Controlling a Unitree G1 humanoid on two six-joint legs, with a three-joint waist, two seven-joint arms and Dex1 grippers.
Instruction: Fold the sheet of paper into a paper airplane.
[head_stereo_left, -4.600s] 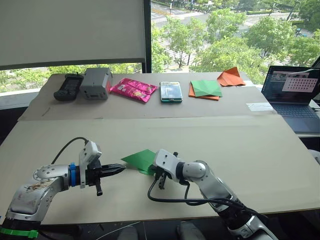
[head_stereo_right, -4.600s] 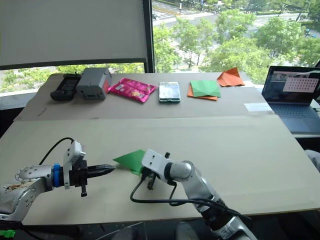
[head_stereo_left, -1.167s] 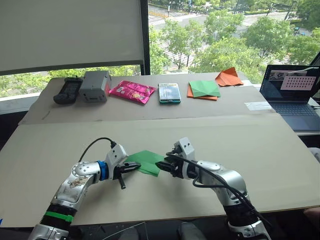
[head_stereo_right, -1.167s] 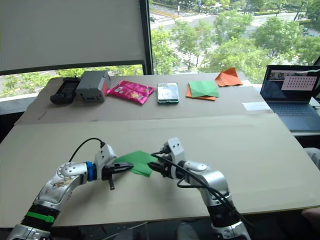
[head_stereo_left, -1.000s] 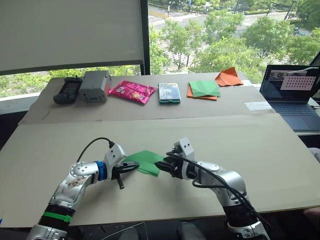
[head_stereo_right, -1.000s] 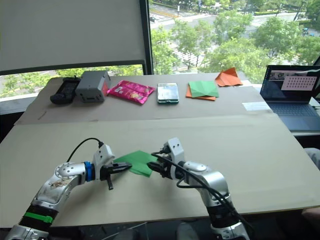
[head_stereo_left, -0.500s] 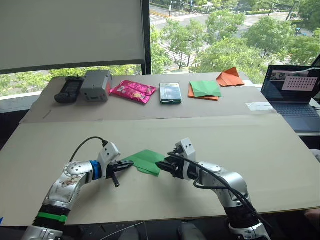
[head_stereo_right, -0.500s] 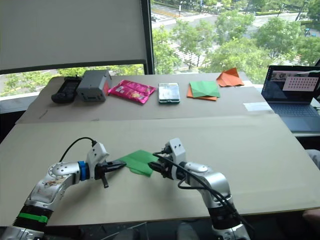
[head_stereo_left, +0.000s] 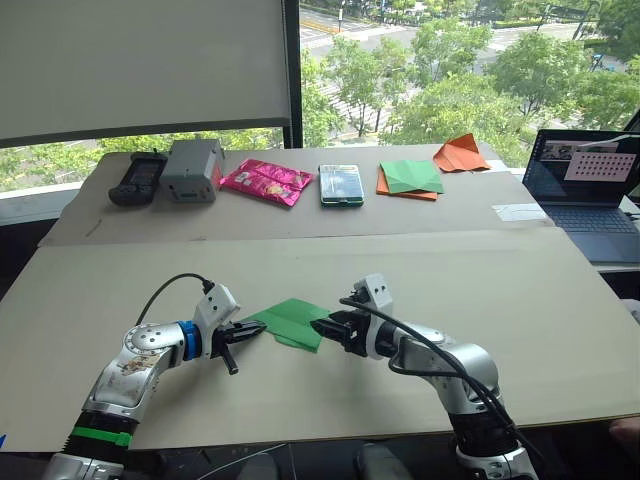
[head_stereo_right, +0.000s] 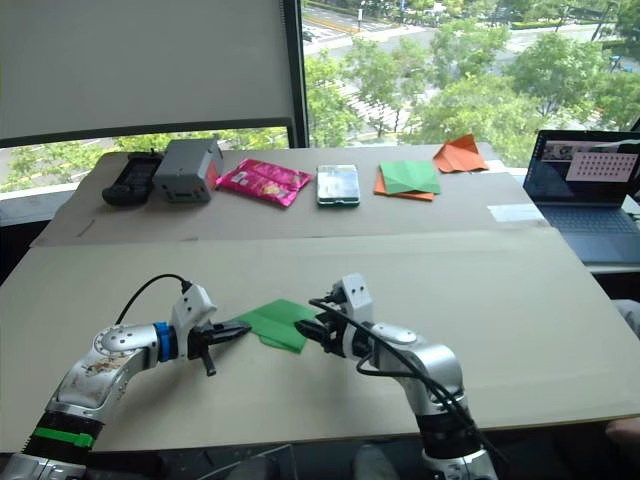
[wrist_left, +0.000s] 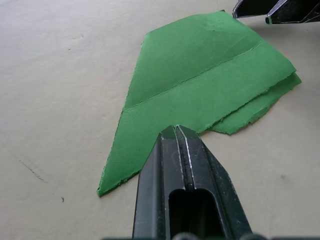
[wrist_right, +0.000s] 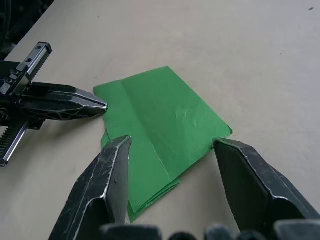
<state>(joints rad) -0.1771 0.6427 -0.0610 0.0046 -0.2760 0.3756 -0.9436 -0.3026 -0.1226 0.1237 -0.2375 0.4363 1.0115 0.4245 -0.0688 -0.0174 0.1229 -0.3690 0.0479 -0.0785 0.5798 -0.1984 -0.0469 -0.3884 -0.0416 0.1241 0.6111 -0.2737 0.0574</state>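
One green sheet of paper (head_stereo_left: 290, 322), folded with creases, lies flat on my surface (head_stereo_left: 520, 300), between my two jaws. My left jaws (head_stereo_left: 250, 331) are closed, tips at its left corner. My right jaws (wrist_right: 172, 165) are half open around its other end. My left jaws have slid back a little since a second ago.

Both eye views look forward and down from the head over the table (head_stereo_left: 560, 300), toward the window (head_stereo_left: 450, 60) at twelve o'clock, almost alike. Each wrist view sits low and close, facing the other across the folded green paper (wrist_left: 200, 95), which all share.
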